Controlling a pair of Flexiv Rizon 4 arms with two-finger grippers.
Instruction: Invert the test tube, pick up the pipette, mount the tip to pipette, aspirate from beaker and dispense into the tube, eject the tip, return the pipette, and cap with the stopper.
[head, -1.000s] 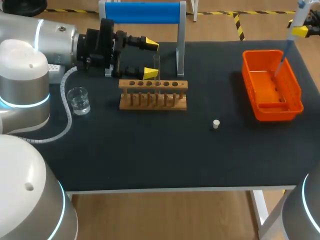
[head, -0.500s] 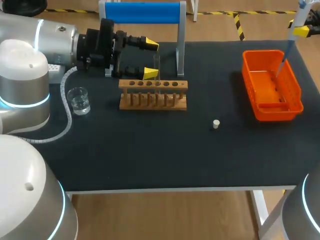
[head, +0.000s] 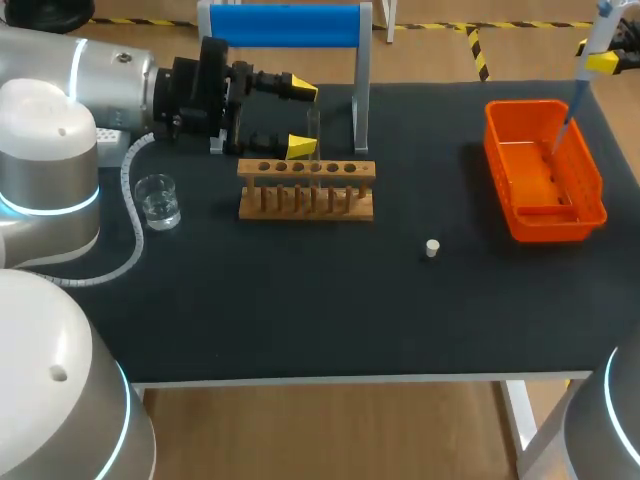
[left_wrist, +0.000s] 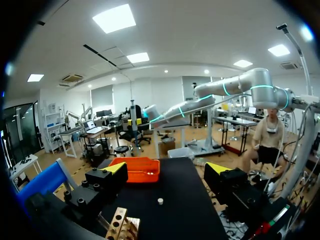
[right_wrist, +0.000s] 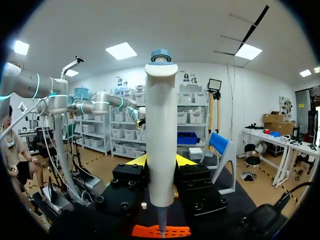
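Note:
A clear test tube (head: 313, 125) stands upright in the wooden rack (head: 306, 190). My left gripper (head: 303, 118) is open, with both yellow tips above and to one side of the tube and neither touching it. In the left wrist view the left gripper (left_wrist: 166, 170) stands wide open above the rack (left_wrist: 118, 224). My right gripper (head: 601, 62) is shut on the white pipette (head: 590, 45), whose tip (head: 563, 130) hangs over the orange bin (head: 590, 175). The pipette (right_wrist: 161, 140) stands upright between the right gripper's (right_wrist: 161, 161) fingers. A glass beaker (head: 158, 200) sits left of the rack. The small stopper (head: 432, 248) lies mid-table.
The blue and grey pipette stand (head: 290, 25) rises behind the rack at the table's far edge. The left arm's grey cable (head: 125, 200) curls on the table around the beaker. From the right wrist, the orange bin (right_wrist: 182, 231) lies right under the pipette.

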